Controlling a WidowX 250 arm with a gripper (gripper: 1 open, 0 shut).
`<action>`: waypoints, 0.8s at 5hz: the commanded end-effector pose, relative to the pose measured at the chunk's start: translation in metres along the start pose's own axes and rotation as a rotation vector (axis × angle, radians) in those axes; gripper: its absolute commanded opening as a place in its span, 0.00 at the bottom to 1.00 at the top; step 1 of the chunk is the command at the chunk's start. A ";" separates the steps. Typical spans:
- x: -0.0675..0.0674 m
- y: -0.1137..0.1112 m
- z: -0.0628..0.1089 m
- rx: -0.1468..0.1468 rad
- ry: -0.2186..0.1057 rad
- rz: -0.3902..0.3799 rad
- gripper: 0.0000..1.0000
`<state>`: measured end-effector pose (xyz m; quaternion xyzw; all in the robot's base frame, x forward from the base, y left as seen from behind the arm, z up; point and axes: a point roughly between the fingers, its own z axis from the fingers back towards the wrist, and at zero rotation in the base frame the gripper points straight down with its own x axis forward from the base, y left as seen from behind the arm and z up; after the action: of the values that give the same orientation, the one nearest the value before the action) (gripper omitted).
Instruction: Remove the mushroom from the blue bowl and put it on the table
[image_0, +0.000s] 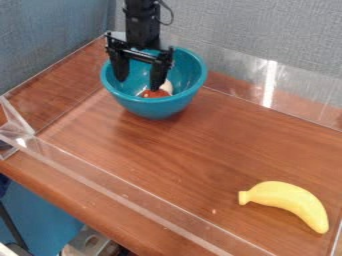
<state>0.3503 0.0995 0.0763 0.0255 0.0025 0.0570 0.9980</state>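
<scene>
Evenly lit pic, soft glare on tabletop (174, 170), bright streak on clear wall (270, 84), bit soft.

Mushroom (156, 93) partly hidden: sits low in blue bowl (156, 106), part of it behind the hand (140, 70), so full outline n/a. Bowl's far rim & part of its inside also blocked by the hand. Arm (142, 18) cut off by pic's top edge; rest of it o/o view. Worktop's (187, 165) near R corner cut off by the frame. Metal part (91, 243) off worktop's near L edge cut by bottom edge, too small to ID. Thin dark cable (168, 13) runs out at top. Printed detail on hand too small to tell.
</scene>
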 end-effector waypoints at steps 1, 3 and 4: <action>0.009 -0.009 0.014 0.011 -0.062 -0.002 1.00; -0.004 -0.031 0.005 -0.003 -0.040 -0.003 1.00; -0.013 -0.040 0.004 -0.017 -0.025 -0.001 1.00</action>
<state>0.3354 0.0614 0.0507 0.0134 0.0321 0.0606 0.9976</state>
